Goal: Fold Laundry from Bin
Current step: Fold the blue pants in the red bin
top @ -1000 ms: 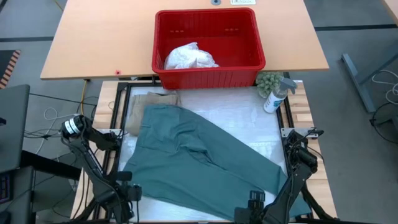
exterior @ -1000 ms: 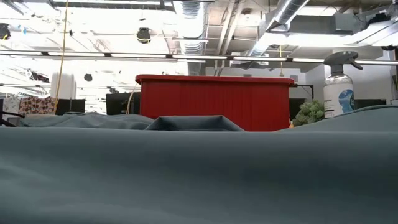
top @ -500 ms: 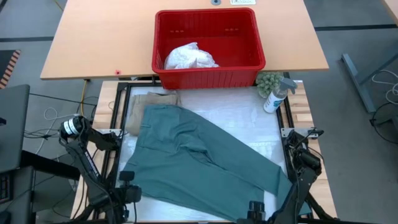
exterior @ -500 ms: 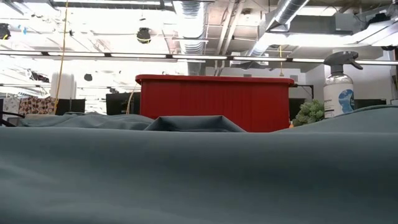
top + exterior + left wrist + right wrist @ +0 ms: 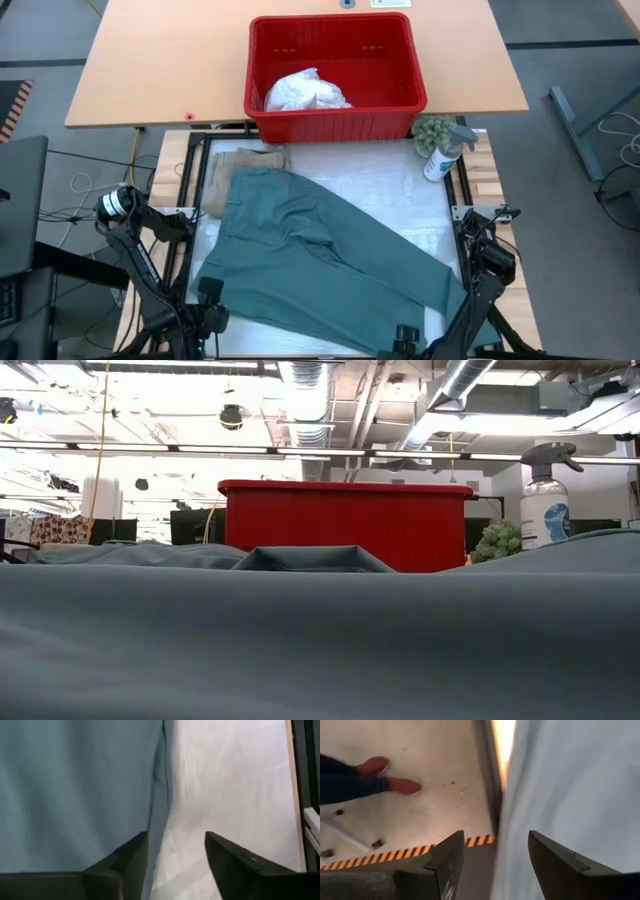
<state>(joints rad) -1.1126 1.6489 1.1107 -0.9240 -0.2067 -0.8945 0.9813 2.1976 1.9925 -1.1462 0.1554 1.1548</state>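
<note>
Left pincer point(image 5: 175, 852): parted, over the teal garment point(image 5: 320, 255) hem, empty.
Right pincer point(image 5: 495, 850): parted, empty.
Advice: I should grip both near corners evenly before folding.

You are looking at a spray bottle point(image 5: 441, 157) standing beside a small green plant point(image 5: 432, 131) at the white mat's point(image 5: 390, 195) far right corner. A wooden table point(image 5: 160, 60) is sitting behind. A person's red shoes point(image 5: 390, 776) are showing on the floor.
</note>
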